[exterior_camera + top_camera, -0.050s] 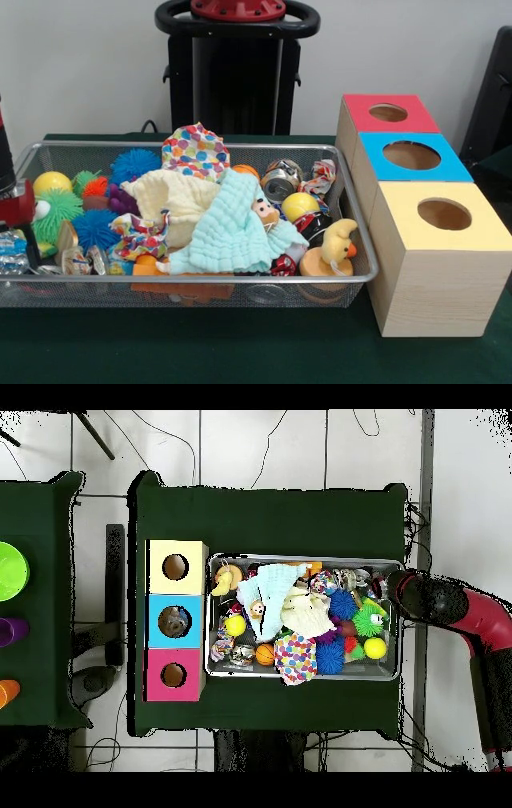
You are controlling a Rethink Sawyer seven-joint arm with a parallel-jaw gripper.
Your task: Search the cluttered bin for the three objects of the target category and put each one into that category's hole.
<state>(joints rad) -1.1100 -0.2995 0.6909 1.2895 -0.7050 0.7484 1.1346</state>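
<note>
Bin (352, 276), wire mesh, sits centre-left of the front view on the green surface (240, 352), packed w/ clutter. On top: mint muslin cloth (232, 236) draped mid-bin, cream cloth (180, 200) just left of it, polka-dot cloth (194, 150) bunched at the back rim. Left part of bin holds spiky balls, blue (134, 164) and green (58, 210), plus a yellow ball (51, 182). Right part: crushed can (280, 184), second yellow ball (299, 205), yellow duck toy (338, 244) at lower-right corner against the mesh.

Three wooden boxes in a row at the right of the front view, touching each other, just beside the bin: red-top (390, 114) farthest up, blue-top (412, 156) in the middle, yellow-top (444, 216) lowest; each w/ a round hole. Overhead view shows something inside the blue-top hole; can't ID it.

Arm (450, 606) enters from the right of the overhead view, reaching the bin's right end. Red part at the far left edge of the front view is prob. its head. Fingers' state: can't tell.
</note>
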